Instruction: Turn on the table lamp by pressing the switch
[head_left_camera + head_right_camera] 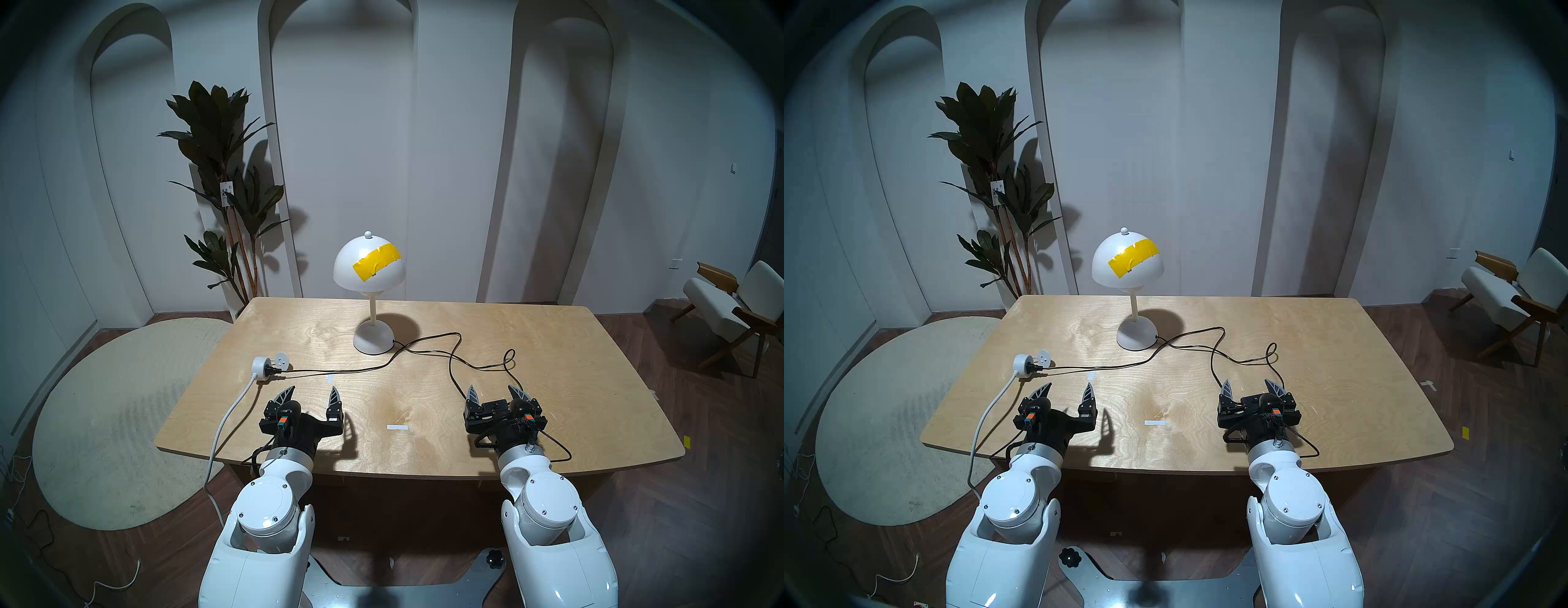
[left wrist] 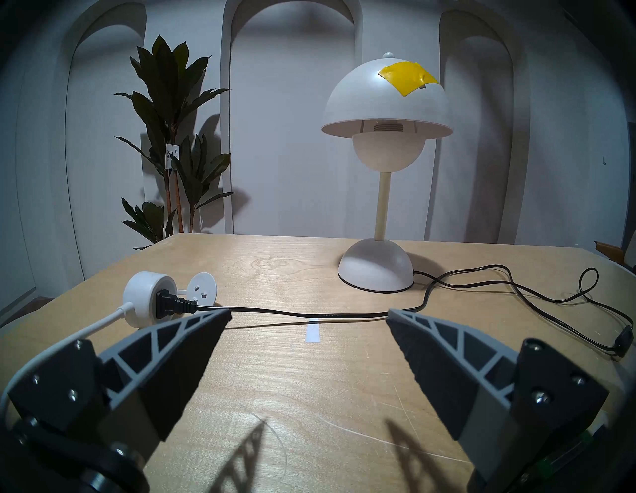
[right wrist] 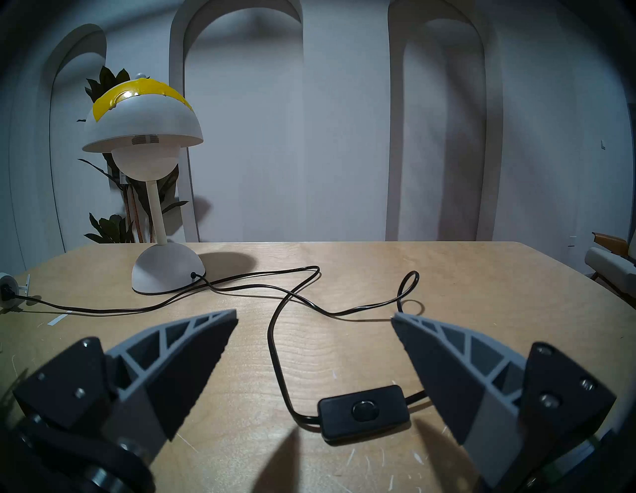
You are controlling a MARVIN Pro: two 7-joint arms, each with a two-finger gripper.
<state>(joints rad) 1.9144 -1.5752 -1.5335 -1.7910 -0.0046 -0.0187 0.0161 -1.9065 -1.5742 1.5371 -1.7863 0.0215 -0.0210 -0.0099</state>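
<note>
The white table lamp [image 1: 368, 271] with a yellow tape strip stands unlit at the table's far middle; it also shows in both wrist views [image 2: 385, 100] [image 3: 141, 117]. Its thin black cable [image 1: 428, 339] loops right and toward me. The black switch [image 3: 363, 411] lies flat on the table, below and between my right gripper's fingers, button up; the head views hide it under the gripper. My right gripper [image 1: 491, 388] [image 3: 315, 315] is open and empty above it. My left gripper [image 1: 312, 389] [image 2: 308, 313] is open and empty over the near left.
A round white socket adapter [image 1: 262, 367] with a white cable sits left, the lamp's plug in it. The wooden table [image 1: 572, 382] bears two white tape marks [image 1: 396, 426]. A plant [image 1: 220, 170] and a chair [image 1: 729, 314] stand beyond the table; a rug lies to its left.
</note>
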